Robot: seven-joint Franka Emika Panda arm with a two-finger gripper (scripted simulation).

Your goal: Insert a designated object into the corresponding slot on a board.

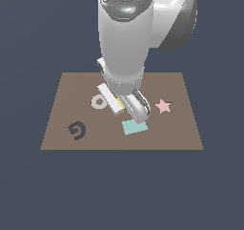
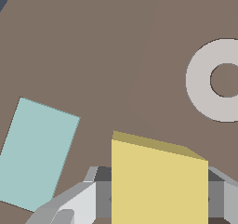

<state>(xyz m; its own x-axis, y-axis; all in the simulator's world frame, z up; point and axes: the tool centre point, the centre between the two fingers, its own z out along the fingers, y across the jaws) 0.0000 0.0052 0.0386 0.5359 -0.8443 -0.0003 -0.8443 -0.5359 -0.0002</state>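
Note:
My gripper (image 1: 125,109) is low over the middle of the brown board (image 1: 66,90), with the arm above hiding much of it. In the wrist view the gripper (image 2: 158,204) has its jaws on either side of the yellow square block (image 2: 158,181) and is shut on it. In the exterior view only a thin yellow edge of the block (image 1: 119,103) shows between the fingers. The dark navy square slot shows in neither view. I cannot tell whether the block rests on the board (image 2: 93,42) or hangs just above it.
A light teal rectangle (image 1: 134,127) lies just in front of the gripper and also shows in the wrist view (image 2: 37,153). A white ring (image 1: 99,101) lies beside the gripper and also shows in the wrist view (image 2: 200,88). A pink star (image 1: 163,106) lies toward the exterior view's right, and a dark spiral cutout (image 1: 77,130) toward its left.

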